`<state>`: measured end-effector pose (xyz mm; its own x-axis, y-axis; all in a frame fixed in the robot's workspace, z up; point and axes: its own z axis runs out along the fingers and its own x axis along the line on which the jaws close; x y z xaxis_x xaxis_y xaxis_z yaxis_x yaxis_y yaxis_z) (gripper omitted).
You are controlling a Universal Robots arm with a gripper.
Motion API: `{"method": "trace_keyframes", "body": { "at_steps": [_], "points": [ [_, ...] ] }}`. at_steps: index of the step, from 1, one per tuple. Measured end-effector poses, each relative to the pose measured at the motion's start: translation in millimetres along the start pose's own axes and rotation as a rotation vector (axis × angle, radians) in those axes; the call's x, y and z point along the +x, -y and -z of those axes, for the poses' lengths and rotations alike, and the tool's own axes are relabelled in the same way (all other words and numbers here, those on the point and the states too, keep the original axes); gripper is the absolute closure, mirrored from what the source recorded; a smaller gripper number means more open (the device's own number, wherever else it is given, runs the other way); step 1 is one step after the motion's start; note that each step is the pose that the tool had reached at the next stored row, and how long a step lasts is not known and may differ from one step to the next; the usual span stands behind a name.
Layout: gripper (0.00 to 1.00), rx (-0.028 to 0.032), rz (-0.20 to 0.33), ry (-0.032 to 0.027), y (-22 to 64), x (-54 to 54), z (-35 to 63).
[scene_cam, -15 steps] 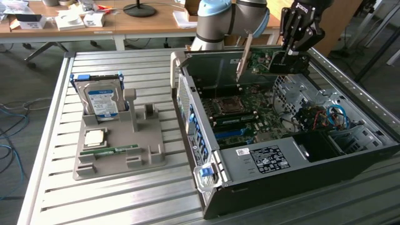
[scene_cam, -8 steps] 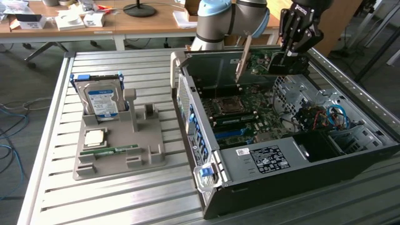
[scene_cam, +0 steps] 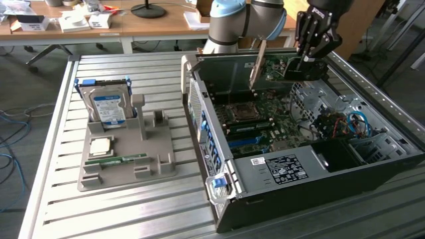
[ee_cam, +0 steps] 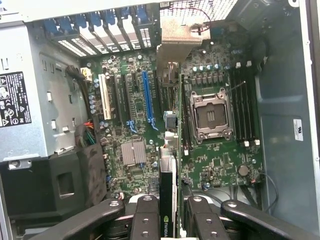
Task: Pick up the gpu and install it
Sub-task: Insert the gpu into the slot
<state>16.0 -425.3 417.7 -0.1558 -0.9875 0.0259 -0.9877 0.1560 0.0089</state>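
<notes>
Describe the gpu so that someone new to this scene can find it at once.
Look at the open black computer case on the exterior view's right. Above its far end, the gripper holds the gpu. It is the only dark card hanging in the air, with a long metal bracket at one end.

PC case (scene_cam: 265,211) sits at the exterior view's right, parts stand (scene_cam: 123,175) with hard drive (scene_cam: 107,107) at its left, gpu (scene_cam: 300,73) over the case.
</notes>
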Motion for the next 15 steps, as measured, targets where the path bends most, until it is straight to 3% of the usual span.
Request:
{"method": "trace_keyframes", "body": {
  "at_steps": [10, 15],
  "points": [
    [0.74, 0.0001, 0.012, 0.0019, -0.6, 0.8, -4.4],
    [0.74, 0.0034, 0.025, 0.0093, -2.1, 1.7, -6.8]
  ]
}}
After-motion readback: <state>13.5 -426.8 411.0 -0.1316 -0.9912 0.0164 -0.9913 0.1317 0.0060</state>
